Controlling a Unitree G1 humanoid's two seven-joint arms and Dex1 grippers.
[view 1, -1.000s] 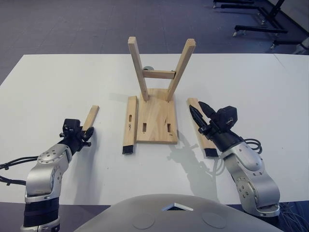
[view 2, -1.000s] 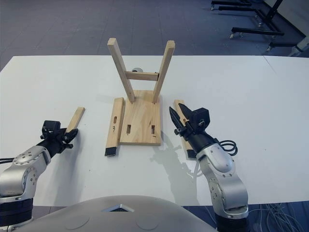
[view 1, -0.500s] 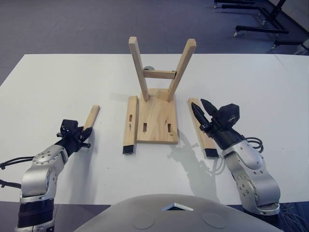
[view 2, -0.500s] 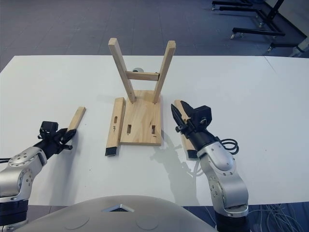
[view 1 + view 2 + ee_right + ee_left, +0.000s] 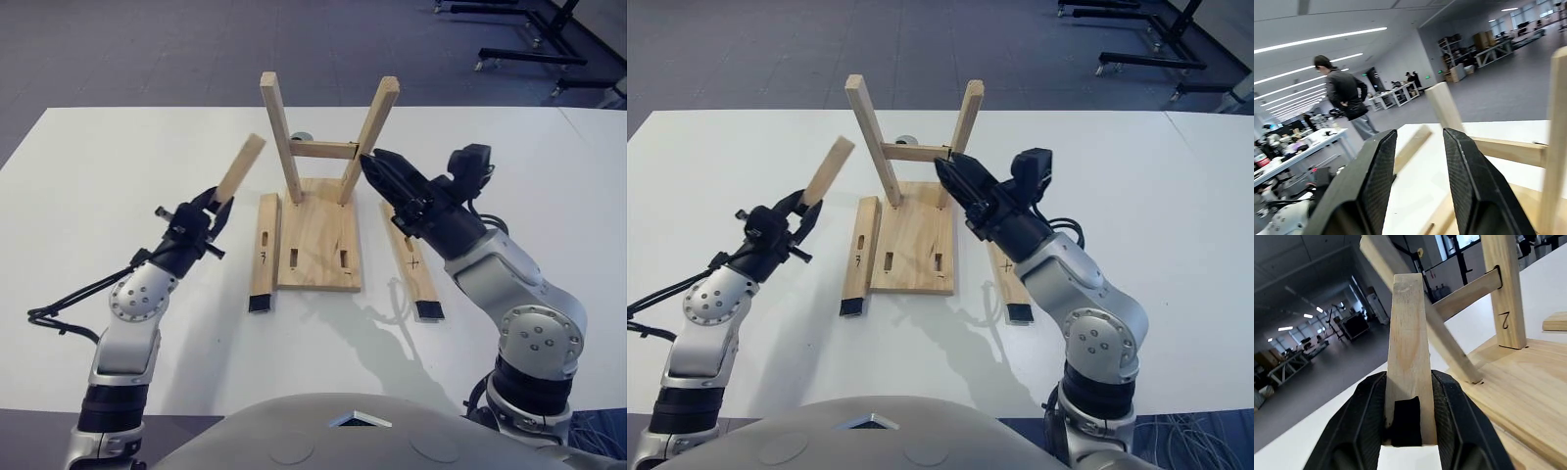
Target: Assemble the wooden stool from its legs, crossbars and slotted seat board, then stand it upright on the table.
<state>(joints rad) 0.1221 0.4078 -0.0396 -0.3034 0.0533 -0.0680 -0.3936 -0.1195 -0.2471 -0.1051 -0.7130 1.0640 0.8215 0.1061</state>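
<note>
**Left fingers pinch the loose crossbar, its free end pointing at the standing frame**

Both left fingers are pressed against the flat sides of a short crossbar and grip it at its lower end, clear of the table. The crossbar's long axis runs up and away from the robot, leaning slightly right, so its free end is near the left standing leg but apart from it.

That leg and the right standing leg rise from the far slots of the seat board, which lies flat on the table. A fitted crossbar joins the two legs from side to side.

The right fingers are spread with nothing between them. They hover beside the right standing leg at the height of that joint, and I cannot tell whether they touch it.

Two loose legs lie flat along the board's long edges. The left loose leg lies against the board, and the right loose leg lies just beside it.

The left arm is the nearer one for seating the held piece. As I judge it, the tilted bar has to come level and line up with a notch in the leg. The open right fingers are well placed to steady the frame.
</note>
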